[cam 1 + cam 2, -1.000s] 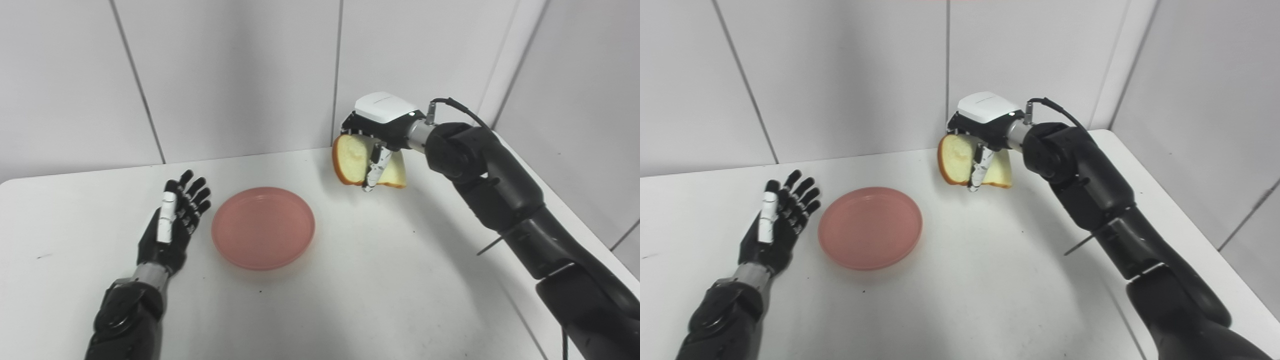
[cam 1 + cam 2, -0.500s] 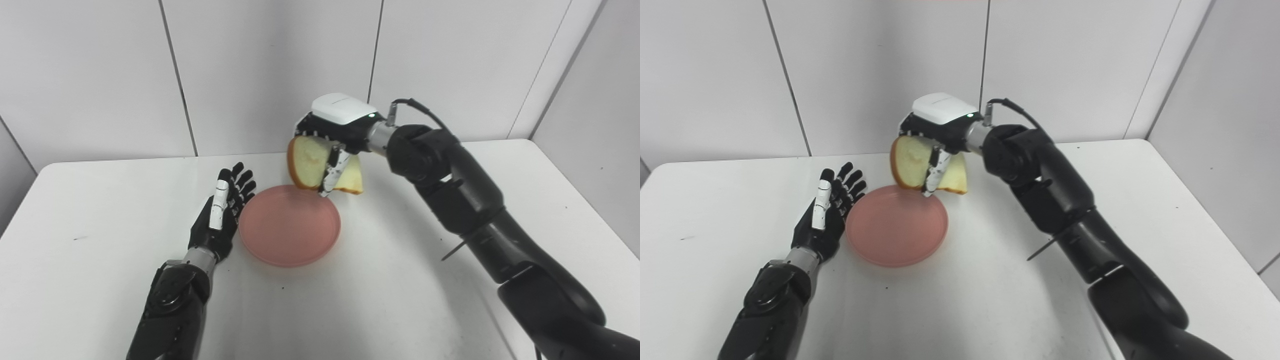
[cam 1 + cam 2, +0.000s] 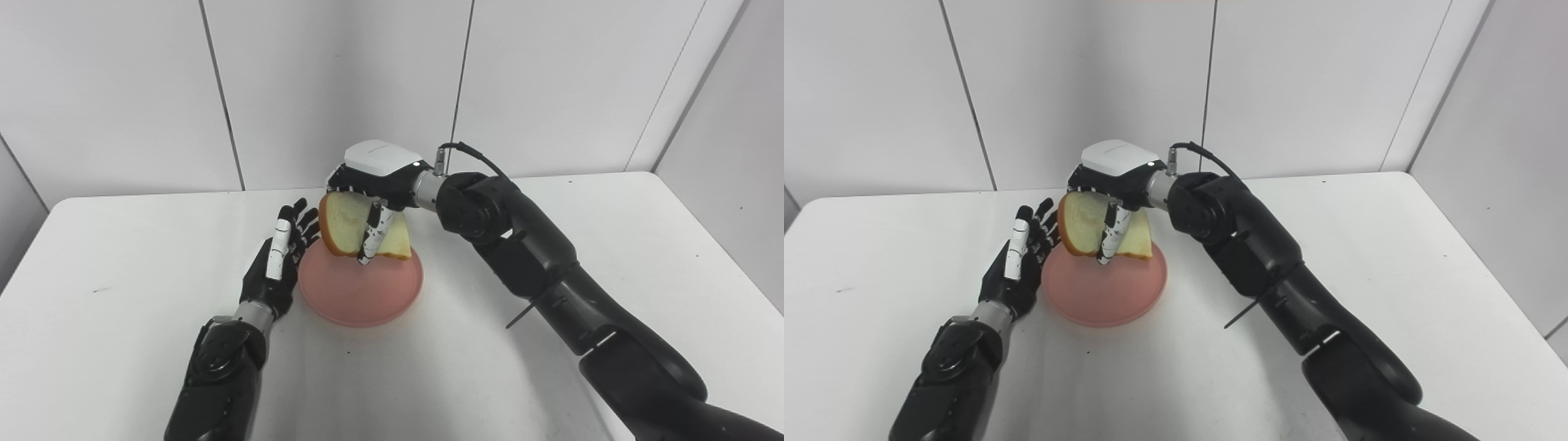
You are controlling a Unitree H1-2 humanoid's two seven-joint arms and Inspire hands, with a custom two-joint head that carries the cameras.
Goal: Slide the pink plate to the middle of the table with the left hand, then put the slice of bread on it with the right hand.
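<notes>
We start with the white bench [image 3: 122, 257], which fills the scene up to the panelled wall [image 3: 337, 79] at the far side. On it, about midway between left and right, sits the pink plate [image 3: 361, 294], so we judge the sliding step done. Our right arm reaches in from the near right, and our right hand [image 3: 373, 184] is closed around the slice of bread [image 3: 343, 229], thumb across its face. The slice hangs tilted, almost on edge, above the far part of the plate; we cannot tell whether its lower crust touches the plate. Our left hand [image 3: 278, 266] stands edge-on just beside the plate's left rim, fingers spread and holding nothing; contact with the rim is unclear.

What worries us is the release. Let go at this tilt and so near the far rim, the slice could tip over the edge onto the bench or against our left hand. If we lower it too hard, the crust could push the light plate off centre.
</notes>
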